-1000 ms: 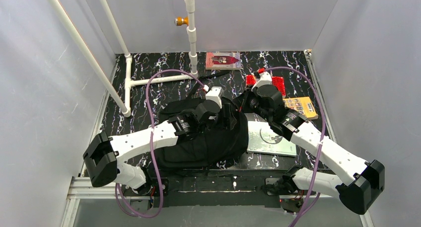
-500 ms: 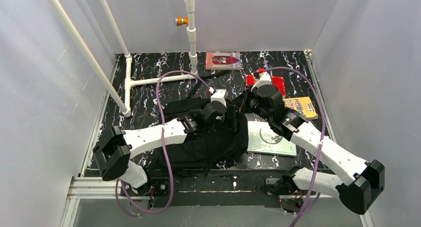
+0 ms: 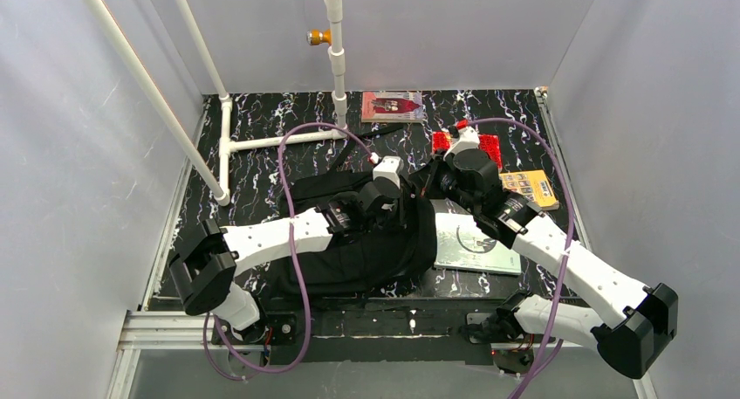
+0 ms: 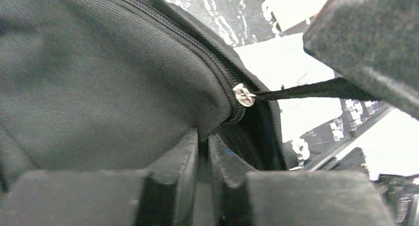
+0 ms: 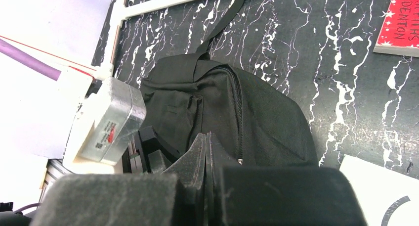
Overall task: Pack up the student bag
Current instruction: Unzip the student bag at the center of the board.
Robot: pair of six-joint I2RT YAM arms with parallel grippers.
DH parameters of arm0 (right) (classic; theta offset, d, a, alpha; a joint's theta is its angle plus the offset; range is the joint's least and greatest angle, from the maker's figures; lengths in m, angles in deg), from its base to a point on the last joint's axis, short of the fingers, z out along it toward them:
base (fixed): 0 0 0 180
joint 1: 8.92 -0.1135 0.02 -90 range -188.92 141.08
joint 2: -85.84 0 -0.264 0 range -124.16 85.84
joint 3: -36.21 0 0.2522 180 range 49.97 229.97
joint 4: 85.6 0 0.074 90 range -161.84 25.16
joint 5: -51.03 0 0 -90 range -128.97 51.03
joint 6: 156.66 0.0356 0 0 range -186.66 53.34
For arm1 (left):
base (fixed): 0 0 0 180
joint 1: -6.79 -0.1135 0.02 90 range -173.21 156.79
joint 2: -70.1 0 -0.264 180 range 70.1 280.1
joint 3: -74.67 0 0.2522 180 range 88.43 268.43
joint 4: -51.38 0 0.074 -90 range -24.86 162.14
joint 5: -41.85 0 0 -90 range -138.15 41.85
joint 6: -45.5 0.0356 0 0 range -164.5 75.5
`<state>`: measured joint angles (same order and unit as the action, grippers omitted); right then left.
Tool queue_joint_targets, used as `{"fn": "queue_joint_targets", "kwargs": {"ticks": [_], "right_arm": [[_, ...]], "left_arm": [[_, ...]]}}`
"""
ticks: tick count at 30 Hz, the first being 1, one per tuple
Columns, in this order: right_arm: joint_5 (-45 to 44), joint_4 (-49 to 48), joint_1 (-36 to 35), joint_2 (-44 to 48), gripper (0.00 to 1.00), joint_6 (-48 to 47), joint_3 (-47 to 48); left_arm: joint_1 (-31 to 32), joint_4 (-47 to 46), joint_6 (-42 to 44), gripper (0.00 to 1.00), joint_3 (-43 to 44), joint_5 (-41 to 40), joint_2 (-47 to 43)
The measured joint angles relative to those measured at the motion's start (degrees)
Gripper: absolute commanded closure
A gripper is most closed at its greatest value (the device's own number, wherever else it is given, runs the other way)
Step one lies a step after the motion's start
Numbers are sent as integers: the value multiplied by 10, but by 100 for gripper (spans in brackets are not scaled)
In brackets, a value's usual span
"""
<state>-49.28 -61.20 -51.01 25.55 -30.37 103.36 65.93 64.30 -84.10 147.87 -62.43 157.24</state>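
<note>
One student bag (image 3: pixel 375 259), black, lies mid-bench by the near edge. A white book (image 3: pixel 476 246) sits just beside it toward the right edge. The left gripper (image 4: pixel 203 138) pinches bag fabric under the zip. The right gripper (image 5: pixel 206 139) is pressed together, seemingly on the taut pull strap (image 4: pixel 306 90). Best to keep the fabric tight and draw the slider (image 4: pixel 243 95) along its track. The bag's inside is hidden, and how far it is open is unclear.

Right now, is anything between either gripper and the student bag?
Nothing visible: the left gripper pinches the student bag fabric beside the zipper slider, and the right gripper holds its pull strap.
</note>
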Motion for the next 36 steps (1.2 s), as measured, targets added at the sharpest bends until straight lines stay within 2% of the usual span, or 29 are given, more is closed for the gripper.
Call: {"fn": "queue_joint_targets", "kwargs": {"ticks": [7,13,17,23,31,36], "right_arm": [[-12,30,0,8,99,-4,0],[-10,50,-1,-4,99,-34,18],[19,54,-4,-74,99,-63,76],[60,71,-4,-203,99,-78,185],[89,70,-3,-338,99,-67,294],[142,58,6,-412,99,-67,343]], "left_arm": [[-1,10,71,100,-16,-3,-24],[-1,1,152,100,-101,42,-158],[-2,2,201,100,-114,85,-194],[-4,15,235,100,-118,137,-188],[0,2,239,100,-122,148,-186],[7,2,244,100,-129,150,-191]]}}
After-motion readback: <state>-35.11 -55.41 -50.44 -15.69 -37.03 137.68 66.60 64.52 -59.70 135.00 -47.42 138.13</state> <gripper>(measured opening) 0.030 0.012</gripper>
